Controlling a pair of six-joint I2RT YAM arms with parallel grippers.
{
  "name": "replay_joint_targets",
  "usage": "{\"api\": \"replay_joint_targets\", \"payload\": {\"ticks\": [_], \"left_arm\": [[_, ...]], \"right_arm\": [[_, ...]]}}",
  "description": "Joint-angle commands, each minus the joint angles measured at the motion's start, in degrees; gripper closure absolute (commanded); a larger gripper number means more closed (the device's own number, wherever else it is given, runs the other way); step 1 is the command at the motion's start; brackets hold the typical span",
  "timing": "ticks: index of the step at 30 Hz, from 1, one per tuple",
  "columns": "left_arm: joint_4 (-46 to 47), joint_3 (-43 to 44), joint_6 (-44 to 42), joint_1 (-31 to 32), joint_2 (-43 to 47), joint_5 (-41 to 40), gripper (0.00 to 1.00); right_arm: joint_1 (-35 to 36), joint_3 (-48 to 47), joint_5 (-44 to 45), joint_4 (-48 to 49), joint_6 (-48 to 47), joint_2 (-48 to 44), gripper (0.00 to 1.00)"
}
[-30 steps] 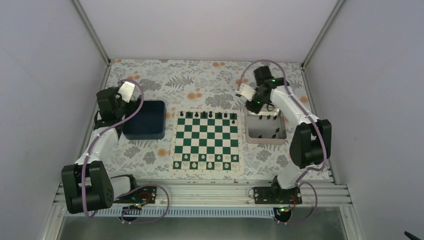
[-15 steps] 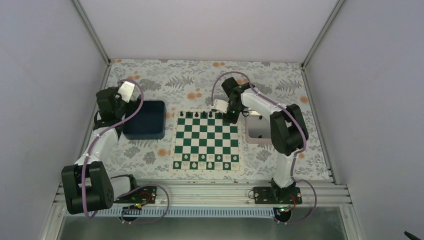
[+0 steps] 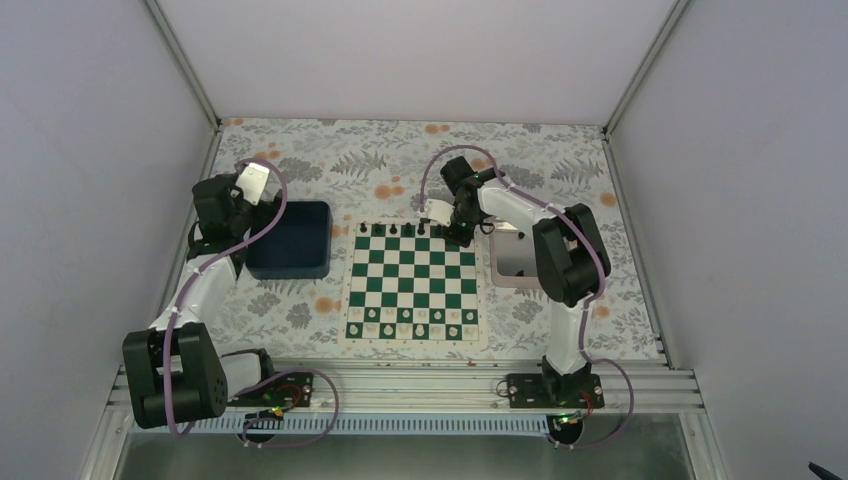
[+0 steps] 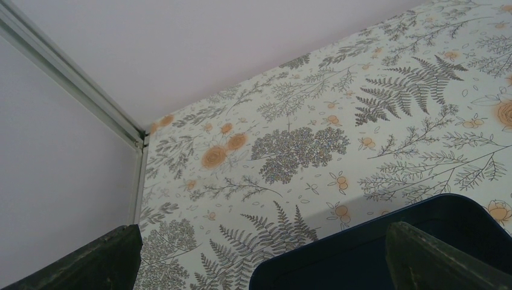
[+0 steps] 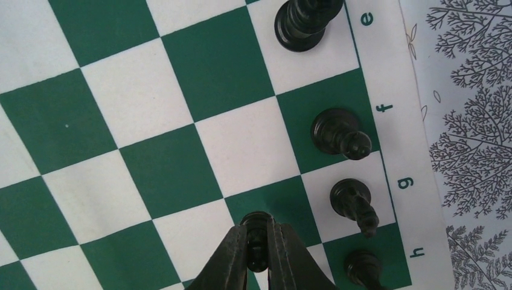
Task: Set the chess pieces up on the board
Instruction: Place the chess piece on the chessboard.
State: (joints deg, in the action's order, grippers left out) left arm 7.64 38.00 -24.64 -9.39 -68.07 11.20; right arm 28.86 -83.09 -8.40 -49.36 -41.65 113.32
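The right gripper (image 5: 257,237) has swung away from the silver tray (image 3: 512,268). It is now over the far right corner of the board (image 5: 181,72). The left gripper (image 4: 259,260) has not moved. It hangs over the blue bin (image 4: 362,241) with its fingers wide apart and nothing between them.

The right fingers (image 5: 232,260) are pressed together on a black pawn (image 5: 256,222). The pawn stands straight up and down in the grip, with its round top between the finger tips. Its foot points down at a green square in the row marked g. That square is one step in from the edge row.

In that edge row other black chess pieces already stand. The knight (image 5: 353,202) is just beside the pawn's square. The bishop (image 5: 338,133) is one square along, and the rook (image 5: 361,266) is in the corner. So the pawn's spot looks to be right under the fingers, in front of the knight.

I cannot tell if the foot is touching the board. I think the next move is straight down, then let go. The knight is close, so the fingers should open only a little. The right arm is the near one for this job. The left arm is well apart from the board.
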Motion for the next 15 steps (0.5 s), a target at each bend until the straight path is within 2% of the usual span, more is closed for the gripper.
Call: {"api": "replay_joint_targets", "payload": {"ticks": [1,15], "left_arm": [[0.6,0.2,0.3,-0.4,0.5,1.2,0.0],[0.5,0.2,0.4,-0.4,0.7,1.4,0.0]], "right_arm": [[0.2,0.4,0.0,1.3,1.0,1.6,0.91],[-0.9,0.9,1.3,2.3,0.7,3.5,0.91]]}}
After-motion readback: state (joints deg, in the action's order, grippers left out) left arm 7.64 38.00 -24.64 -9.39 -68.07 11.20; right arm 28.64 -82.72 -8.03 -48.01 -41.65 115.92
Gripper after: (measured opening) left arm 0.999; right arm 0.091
